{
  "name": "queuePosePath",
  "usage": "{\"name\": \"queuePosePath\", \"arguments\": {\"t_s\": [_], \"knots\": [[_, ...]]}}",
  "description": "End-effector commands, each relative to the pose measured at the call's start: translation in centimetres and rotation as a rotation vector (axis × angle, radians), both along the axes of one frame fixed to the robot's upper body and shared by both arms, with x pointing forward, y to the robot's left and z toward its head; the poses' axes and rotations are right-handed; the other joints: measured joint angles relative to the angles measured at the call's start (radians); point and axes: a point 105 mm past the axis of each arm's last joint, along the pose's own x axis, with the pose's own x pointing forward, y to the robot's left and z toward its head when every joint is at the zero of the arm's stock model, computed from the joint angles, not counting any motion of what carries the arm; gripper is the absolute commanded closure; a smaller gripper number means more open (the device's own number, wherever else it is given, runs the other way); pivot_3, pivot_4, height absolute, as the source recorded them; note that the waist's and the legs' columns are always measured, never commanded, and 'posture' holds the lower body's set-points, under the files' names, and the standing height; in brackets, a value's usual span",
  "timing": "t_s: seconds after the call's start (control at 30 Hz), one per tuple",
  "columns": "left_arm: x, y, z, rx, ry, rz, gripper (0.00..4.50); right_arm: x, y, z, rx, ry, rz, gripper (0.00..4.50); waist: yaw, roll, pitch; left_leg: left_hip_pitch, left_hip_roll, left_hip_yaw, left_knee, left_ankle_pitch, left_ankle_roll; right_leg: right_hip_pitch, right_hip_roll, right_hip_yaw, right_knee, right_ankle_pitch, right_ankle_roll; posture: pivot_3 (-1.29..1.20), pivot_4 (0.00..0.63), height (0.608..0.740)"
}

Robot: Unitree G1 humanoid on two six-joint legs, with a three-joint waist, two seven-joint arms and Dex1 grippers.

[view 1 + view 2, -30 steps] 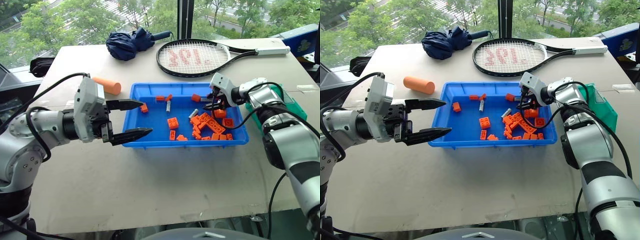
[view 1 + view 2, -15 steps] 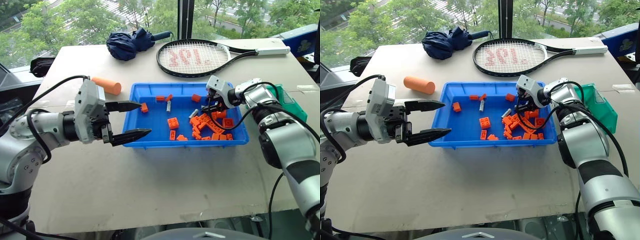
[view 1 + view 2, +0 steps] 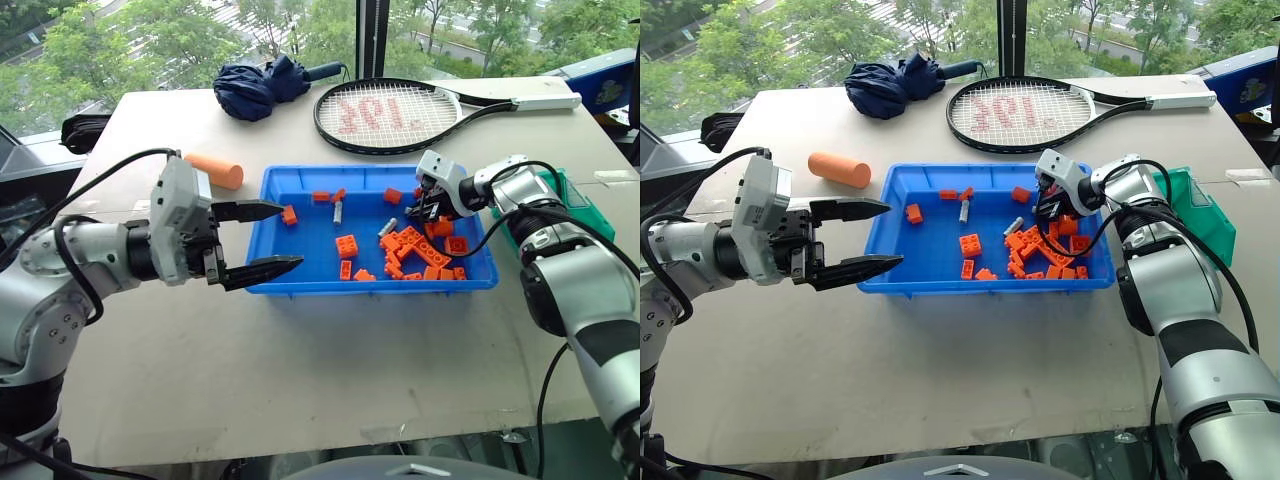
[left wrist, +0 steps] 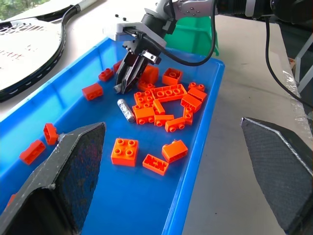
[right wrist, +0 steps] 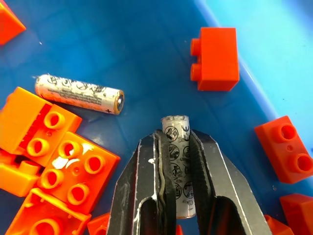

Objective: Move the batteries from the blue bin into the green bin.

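the right gripper (image 5: 176, 196) was closed on a battery (image 5: 177, 147), a slim silver-grey cylinder with small printed symbols along its side, clamped lengthwise between the two black fingers (image 5: 142, 186) so that only its far end showed beyond the tips. the gripper reached down into the blue bin (image 3: 300, 255) toward the 2 o'clock part of the tray, low over the floor; whether the battery still touched the floor could not be made out. a second battery (image 5: 78, 94), with a plus mark at one end, lay flat on the blue floor just beside a cluster of orange bricks (image 3: 420, 250). a third battery (image 3: 337, 211) lay near the 12 o'clock wall of the tray, too small for its markings to be read. the green bin (image 3: 1195, 215) stood at 3 o'clock of the blue bin, largely hidden behind the right arm. the left gripper (image 3: 262, 240) hung at 9 o'clock of the tray with its fingers spread wide and nothing between them. an orange cylinder (image 3: 214, 170), a folded umbrella (image 3: 255, 88) and a racket (image 3: 400, 110) lay on the table (image 3: 300, 370) beyond.
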Motion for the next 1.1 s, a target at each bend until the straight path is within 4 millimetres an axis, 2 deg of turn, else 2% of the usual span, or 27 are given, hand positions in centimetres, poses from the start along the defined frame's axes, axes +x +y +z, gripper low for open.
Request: {"name": "queuePosePath", "arguments": {"t_s": [0.03,0.13,0.2,0.23,0.33,0.43,0.5,0.73,0.77,0.9,0.97,1.0,1.1], "knots": [[0.2,-0.1,1.0,0.008,-0.056,0.021,0.00,0.2,-1.8,5.8,0.123,-0.166,-0.017,4.42,0.002,0.000,0.000,-0.001,0.000,0.000,0.000,0.000,0.000,-0.001,0.000,0.000,0.000,0.000,0.000,0.00,0.150,0.740],[0.2,-0.6,1.8,-0.013,-0.075,0.012,0.00,-2.1,-4.2,8.7,0.186,-0.237,-0.053,4.42,0.021,0.000,0.000,-0.003,-0.001,-0.003,0.000,0.000,0.000,-0.002,-0.002,-0.002,0.000,0.000,0.000,0.00,0.150,0.740],[0.1,-0.9,2.2,-0.028,-0.081,-0.001,0.00,-3.5,-5.7,9.5,0.190,-0.263,-0.103,4.42,0.027,0.000,0.000,-0.004,-0.001,-0.003,0.000,0.000,0.001,-0.002,-0.002,-0.003,0.000,0.000,0.000,0.00,0.150,0.740],[0.1,-1.2,2.4,-0.039,-0.080,-0.012,0.00,-4.3,-6.8,10.0,0.191,-0.275,-0.145,4.42,0.027,0.000,0.000,-0.004,-0.001,-0.003,0.000,0.000,0.001,-0.002,-0.002,-0.002,0.000,0.000,0.000,0.00,0.150,0.740],[0.1,-2.3,3.2,-0.060,-0.089,-0.059,0.00,-6.5,-12.0,10.6,0.144,-0.320,-0.345,4.42,0.034,0.000,0.000,-0.004,-0.001,-0.001,0.000,0.000,0.001,-0.002,-0.002,-0.002,0.000,0.000,0.000,0.00,0.150,0.740],[0.2,-3.5,4.0,-0.087,-0.099,-0.115,0.00,-8.2,-15.8,10.3,0.111,-0.315,-0.502,4.42,0.041,0.000,0.000,-0.003,-0.002,0.000,0.001,0.000,0.001,-0.001,-0.002,-0.002,0.001,0.000,0.000,0.00,0.150,0.740],[0.3,-4.1,4.3,-0.094,-0.105,-0.145,0.00,-8.9,-17.4,9.5,0.091,-0.300,-0.571,4.42,0.039,0.000,0.000,-0.002,-0.002,0.000,0.002,-0.001,0.001,0.000,0.000,-0.002,0.001,0.000,0.000,0.00,0.150,0.740],[1.2,-5.1,4.7,-0.087,-0.129,-0.193,0.00,-9.6,-20.1,6.7,0.040,-0.264,-0.662,4.42,0.021,0.001,0.000,0.002,0.000,0.004,0.002,0.000,0.001,0.002,0.006,0.000,0.002,0.000,0.000,0.00,0.150,0.740],[1.2,-5.1,4.8,-0.087,-0.132,-0.196,0.00,-9.6,-20.3,6.6,0.036,-0.263,-0.666,3.51,0.021,0.001,0.000,0.002,0.000,0.004,0.002,0.000,0.001,0.002,0.006,0.000,0.002,0.000,0.000,0.00,0.150,0.740],[1.2,-4.6,4.7,-0.084,-0.127,-0.198,0.00,-9.3,-19.9,7.4,0.039,-0.312,-0.655,1.81,0.026,0.001,0.000,0.002,0.001,0.004,0.002,0.000,0.001,0.001,0.006,0.000,0.002,0.000,0.000,0.00,0.150,0.740],[1.5,-3.8,4.1,-0.060,-0.116,-0.163,0.00,-9.0,-18.0,8.3,0.070,-0.328,-0.596,0.92,0.025,0.001,0.000,0.002,0.001,0.004,0.003,0.000,0.001,0.001,0.006,0.000,0.002,0.000,0.000,0.00,0.150,0.740],[1.6,-3.3,3.8,-0.048,-0.111,-0.144,0.00,-8.9,-16.7,8.6,0.090,-0.328,-0.549,0.92,0.021,0.001,0.000,0.002,0.001,0.004,0.003,0.000,0.001,0.001,0.006,0.001,0.002,0.000,0.000,0.00,0.150,0.740],[2.2,-1.6,2.8,-0.012,-0.092,-0.074,0.00,-9.0,-11.0,9.2,0.173,-0.313,-0.336,0.92,0.009,0.001,0.000,0.003,0.003,0.005,0.002,0.000,0.001,0.001,0.009,0.002,0.002,0.000,0.000,0.00,0.150,0.740]]}}
